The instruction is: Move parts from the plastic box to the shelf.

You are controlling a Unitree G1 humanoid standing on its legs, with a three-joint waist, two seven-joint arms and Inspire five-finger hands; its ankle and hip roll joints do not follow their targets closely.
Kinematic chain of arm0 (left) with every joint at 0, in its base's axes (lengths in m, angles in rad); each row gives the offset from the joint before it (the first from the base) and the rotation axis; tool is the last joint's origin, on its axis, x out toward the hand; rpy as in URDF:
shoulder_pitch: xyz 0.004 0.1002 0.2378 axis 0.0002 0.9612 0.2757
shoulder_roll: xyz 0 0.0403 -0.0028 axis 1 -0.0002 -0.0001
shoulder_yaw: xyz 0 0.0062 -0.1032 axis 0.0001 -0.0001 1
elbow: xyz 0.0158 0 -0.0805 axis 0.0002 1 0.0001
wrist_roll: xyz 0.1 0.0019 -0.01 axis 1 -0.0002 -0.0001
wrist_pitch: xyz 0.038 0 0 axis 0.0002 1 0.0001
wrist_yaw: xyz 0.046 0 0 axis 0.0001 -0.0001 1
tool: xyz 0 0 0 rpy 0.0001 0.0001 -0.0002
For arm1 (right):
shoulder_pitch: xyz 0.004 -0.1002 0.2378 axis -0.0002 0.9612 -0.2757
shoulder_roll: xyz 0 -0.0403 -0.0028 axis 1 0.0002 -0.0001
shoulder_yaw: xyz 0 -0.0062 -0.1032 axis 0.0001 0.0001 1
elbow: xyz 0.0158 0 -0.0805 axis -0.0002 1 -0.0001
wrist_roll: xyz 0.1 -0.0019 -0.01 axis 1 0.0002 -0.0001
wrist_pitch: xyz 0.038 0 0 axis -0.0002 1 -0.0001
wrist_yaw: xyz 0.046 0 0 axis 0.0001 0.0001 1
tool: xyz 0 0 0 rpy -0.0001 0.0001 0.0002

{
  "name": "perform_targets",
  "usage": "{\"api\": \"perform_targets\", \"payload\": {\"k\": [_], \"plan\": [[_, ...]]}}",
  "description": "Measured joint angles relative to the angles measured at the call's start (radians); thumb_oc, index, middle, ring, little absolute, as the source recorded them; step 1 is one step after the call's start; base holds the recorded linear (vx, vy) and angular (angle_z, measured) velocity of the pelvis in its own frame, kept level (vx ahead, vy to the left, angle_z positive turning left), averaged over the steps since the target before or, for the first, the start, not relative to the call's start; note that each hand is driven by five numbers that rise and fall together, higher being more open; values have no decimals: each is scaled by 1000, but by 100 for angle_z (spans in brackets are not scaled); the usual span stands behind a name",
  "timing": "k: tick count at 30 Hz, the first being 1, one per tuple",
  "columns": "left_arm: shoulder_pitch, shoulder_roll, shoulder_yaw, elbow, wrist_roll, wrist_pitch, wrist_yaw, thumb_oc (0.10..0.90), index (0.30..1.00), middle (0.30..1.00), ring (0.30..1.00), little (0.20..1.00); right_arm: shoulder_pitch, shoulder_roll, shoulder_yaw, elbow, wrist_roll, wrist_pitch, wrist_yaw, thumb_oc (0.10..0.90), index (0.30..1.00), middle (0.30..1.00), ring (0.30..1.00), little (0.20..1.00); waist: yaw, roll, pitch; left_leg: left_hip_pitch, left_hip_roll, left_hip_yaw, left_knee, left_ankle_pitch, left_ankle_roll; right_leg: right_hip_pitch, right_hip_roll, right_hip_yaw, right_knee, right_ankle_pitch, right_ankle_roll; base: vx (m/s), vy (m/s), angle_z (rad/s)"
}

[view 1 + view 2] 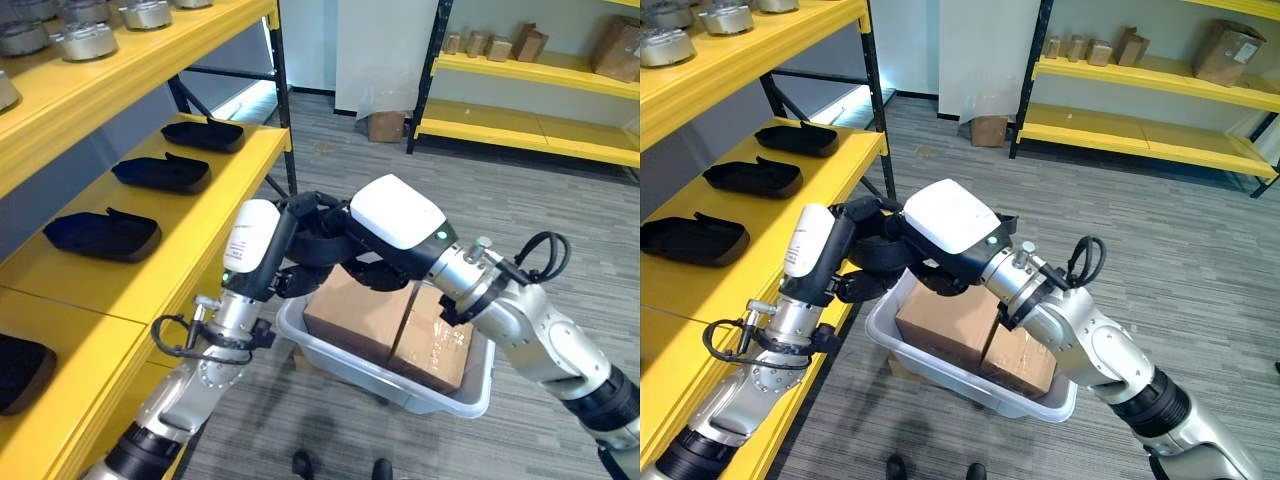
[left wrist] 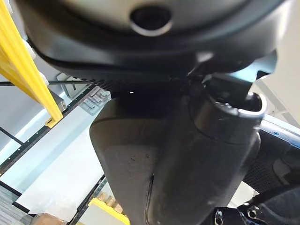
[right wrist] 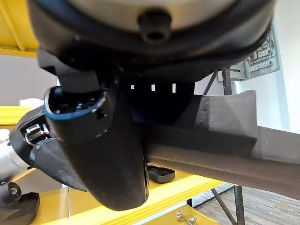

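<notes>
A black moulded part hangs above the pale plastic box, held between my two hands. My left hand comes up from below on the shelf side, its fingers curled round the part's near end. From the right, my right hand closes over the other end. In the left wrist view the part lies against the thumb. The right wrist view shows the part's ribbed edge beyond the thumb. The yellow shelf runs along the left.
Three black parts lie in a row on the shelf, and another lies nearer on the same level. Metal parts sit on the level above. Two cardboard boxes fill the plastic box. A far rack holds cartons.
</notes>
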Motion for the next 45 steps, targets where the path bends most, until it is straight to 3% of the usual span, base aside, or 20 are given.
{"api": "perform_targets", "payload": {"k": [19, 20, 21, 22, 31, 38, 41, 45], "plan": [[1, -17, 13, -10, -15, 27, -35, 400, 300, 300, 300, 300, 0, 7, 1, -1, -5, 26, 0, 400, 300, 300, 300, 300, 2, 1, -1, 0, 0, -1, 0, 0, 0, 1, 0, -1, 0, 0, 0, 0, 0, 0], [1, -17, 14, -11, -15, 27, -37, 400, 300, 300, 300, 300, 0, 7, 1, -1, -4, 27, 0, 541, 498, 498, 498, 498, 2, 1, -1, 0, 0, -1, 0, 0, 0, 1, 0, -1, 0, 0, 0, 0, 0, 0], [1, -17, 14, -11, -15, 27, -38, 400, 300, 300, 300, 300, 0, 7, 1, -1, -3, 27, 0, 541, 498, 498, 498, 498, 2, 1, -1, 0, 0, -1, 0, 0, 0, 1, 0, -1, 0, 0, 0, 0, 0, 0], [1, -17, 14, -11, -15, 28, -39, 400, 300, 300, 300, 300, 0, 7, 1, -1, -1, 30, 0, 900, 1000, 1000, 1000, 1000, 2, 1, -1, 0, 0, -1, 0, 0, 0, 1, 0, -1, 0, 0, 0, 0, 0, 0], [1, -16, 25, -11, -14, 49, -48, 400, 300, 300, 300, 300, 2, 11, 6, -2, 35, 67, -14, 900, 1000, 1000, 1000, 1000, -1, 2, -1, 1, -1, -1, 0, 0, 0, 1, -1, -1, 0, 0, 0, -6, 15, 0], [0, -16, 35, -9, -14, 76, -86, 400, 300, 300, 300, 300, 3, 49, -49, -9, 41, 189, -60, 900, 1000, 1000, 1000, 1000, -2, 4, -1, 1, -1, -1, 0, 0, 0, 1, -2, 0, 0, 0, 0, -2, 9, 0], [4, -14, 34, -6, -13, 116, -109, 400, 300, 300, 300, 300, 12, 48, -129, 4, 9, 257, -49, 900, 1000, 1000, 1000, 1000, -6, 5, -1, 1, -3, 0, 0, 0, 0, 0, -3, 1, 0, 0, 0, 0, 0, 0], [4, -15, 34, -1, -13, 152, -110, 400, 300, 300, 300, 300, 16, 47, -153, 78, -20, 308, -45, 900, 1000, 1000, 1000, 1000, -29, 5, -1, 2, -5, 1, 0, 0, 1, 1, -5, 1, 0, 1, 1, 0, 0, 0]]}}
